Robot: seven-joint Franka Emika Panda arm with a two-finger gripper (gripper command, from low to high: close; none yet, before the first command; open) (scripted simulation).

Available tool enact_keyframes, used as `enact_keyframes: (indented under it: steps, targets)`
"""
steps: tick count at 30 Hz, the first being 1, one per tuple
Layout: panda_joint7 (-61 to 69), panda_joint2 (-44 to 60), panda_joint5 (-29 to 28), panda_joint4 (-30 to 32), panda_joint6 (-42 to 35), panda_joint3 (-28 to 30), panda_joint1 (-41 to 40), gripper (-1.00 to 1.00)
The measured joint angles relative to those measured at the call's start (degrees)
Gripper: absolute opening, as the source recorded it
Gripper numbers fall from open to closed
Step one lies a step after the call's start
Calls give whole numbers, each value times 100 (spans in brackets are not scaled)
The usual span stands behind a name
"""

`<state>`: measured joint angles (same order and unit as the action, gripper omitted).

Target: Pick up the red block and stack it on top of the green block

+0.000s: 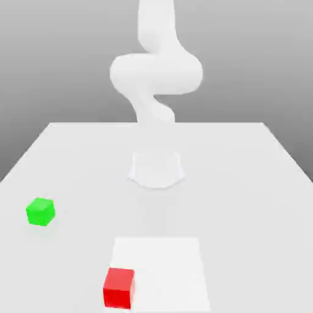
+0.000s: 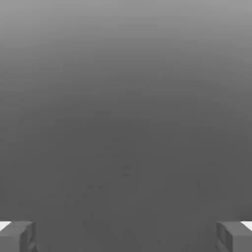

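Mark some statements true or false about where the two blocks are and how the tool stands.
1. The green block is stacked on the red block. False: they stand apart.
2. The red block overlaps the white patch's edge in the exterior view. True.
3. The tool is open. True.
4. The green block lies toward the exterior view's right. False: it is toward that view's left.
5. The red block appears nearer the exterior camera than the green one. True.

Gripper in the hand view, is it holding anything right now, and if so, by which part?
Nothing is held: the gripper stands open, and the red block and green block sit apart from it.
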<state>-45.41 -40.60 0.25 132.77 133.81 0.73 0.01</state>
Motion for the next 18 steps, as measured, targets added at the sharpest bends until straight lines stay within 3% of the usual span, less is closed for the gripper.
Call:
enact_keyframes:
  steps: [18]
  targets:
    - [343,3775,235,710,1462,415,-127,0]
